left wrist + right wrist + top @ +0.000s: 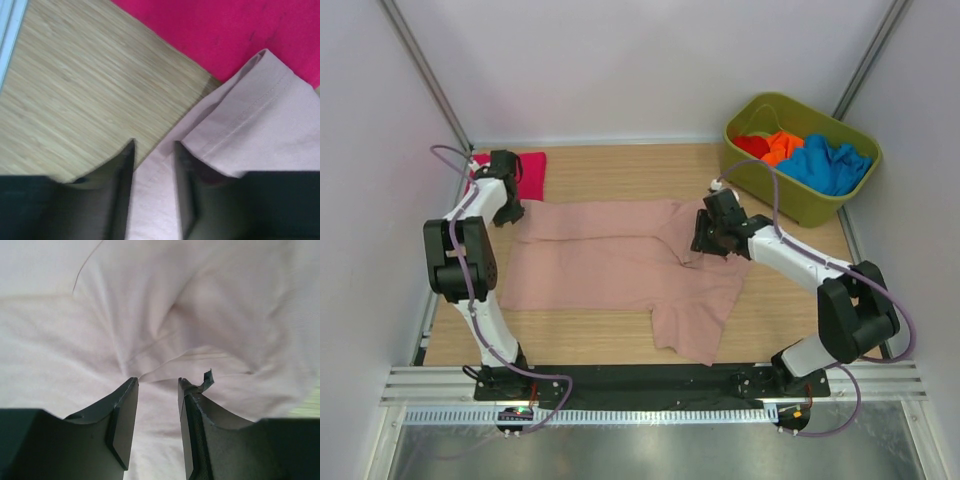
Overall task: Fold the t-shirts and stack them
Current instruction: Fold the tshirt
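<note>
A dusty-pink t-shirt (610, 265) lies spread across the wooden table, one sleeve trailing toward the front edge. A folded magenta t-shirt (528, 172) sits at the back left corner, its edge just behind the pink one. My left gripper (508, 212) hangs over the pink shirt's back left corner with its jaws open; in the left wrist view (154, 145) pink cloth (260, 115) lies between and under the fingers, with the magenta shirt (240, 30) beyond. My right gripper (705, 238) stands open over rumpled pink cloth (150, 305), gripping nothing (157, 382).
An olive-green tub (790, 200) at the back right holds a red shirt (752, 145), an orange shirt (782, 145) and a blue shirt (830, 165). Bare wood (580, 335) shows in front of the pink shirt. White walls close in on three sides.
</note>
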Controlling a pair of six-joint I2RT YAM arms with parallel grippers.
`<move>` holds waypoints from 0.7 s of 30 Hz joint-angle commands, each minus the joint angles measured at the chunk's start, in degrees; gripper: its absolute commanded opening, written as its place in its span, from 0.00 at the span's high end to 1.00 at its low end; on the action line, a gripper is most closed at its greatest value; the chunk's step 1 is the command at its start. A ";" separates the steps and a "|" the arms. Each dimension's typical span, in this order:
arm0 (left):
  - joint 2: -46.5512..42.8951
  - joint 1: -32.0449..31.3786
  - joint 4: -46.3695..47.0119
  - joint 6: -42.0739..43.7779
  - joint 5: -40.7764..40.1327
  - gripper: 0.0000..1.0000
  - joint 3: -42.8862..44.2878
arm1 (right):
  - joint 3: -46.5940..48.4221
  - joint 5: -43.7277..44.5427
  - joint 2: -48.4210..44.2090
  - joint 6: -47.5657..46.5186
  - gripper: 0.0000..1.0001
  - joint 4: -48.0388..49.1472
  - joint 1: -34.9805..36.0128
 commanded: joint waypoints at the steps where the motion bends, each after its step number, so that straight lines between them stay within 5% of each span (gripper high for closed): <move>1: -4.62 -0.12 -2.67 -0.67 -4.52 0.56 1.84 | 3.07 7.65 -2.57 1.75 0.56 -5.18 -4.90; 7: -12.01 -0.12 3.21 -3.22 5.40 0.40 -6.77 | 0.70 4.59 -0.65 2.28 0.55 -2.56 -13.70; 21: -5.25 2.07 5.15 -8.15 14.90 0.36 -8.45 | -3.34 -0.60 3.41 8.43 0.54 3.85 -16.17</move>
